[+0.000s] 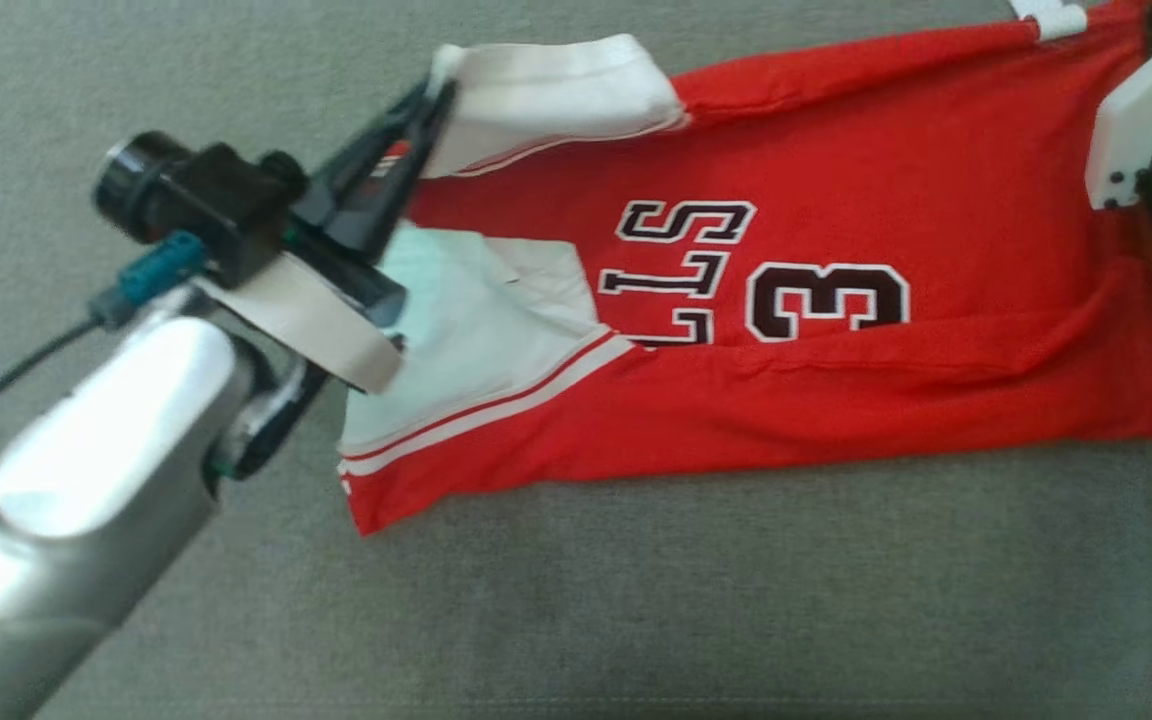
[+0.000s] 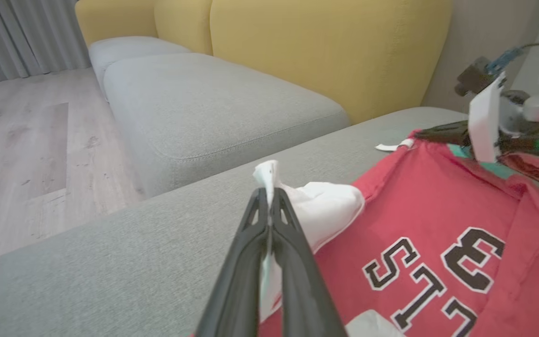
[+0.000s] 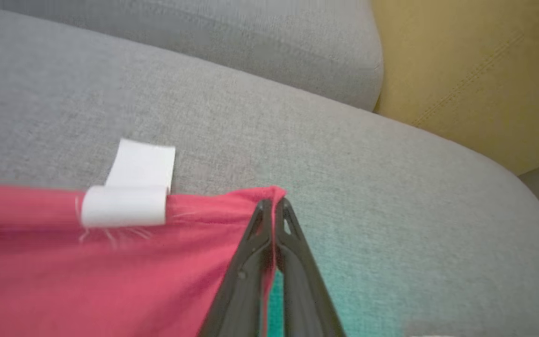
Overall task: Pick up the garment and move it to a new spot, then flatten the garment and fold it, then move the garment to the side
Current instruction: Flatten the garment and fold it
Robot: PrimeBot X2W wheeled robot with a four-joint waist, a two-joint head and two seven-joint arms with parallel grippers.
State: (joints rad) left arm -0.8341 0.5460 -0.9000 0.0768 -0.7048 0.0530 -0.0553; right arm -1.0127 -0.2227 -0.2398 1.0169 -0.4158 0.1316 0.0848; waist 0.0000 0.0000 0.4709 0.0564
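L gripper [image 2: 269, 194] clamped tight — R gripper [image 3: 273, 202] likewise; both seemingly low, well apart.

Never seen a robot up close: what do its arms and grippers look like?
The left gripper and right gripper each have two black fingers with triangular openings. The left forearm is silver, with a black camera, teal plug, dark cable and white band. The right arm has a white casing.

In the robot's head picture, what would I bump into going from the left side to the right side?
Silver forearm, left end effector, white sleeve, black number 3 on the red jersey, white arm cover.
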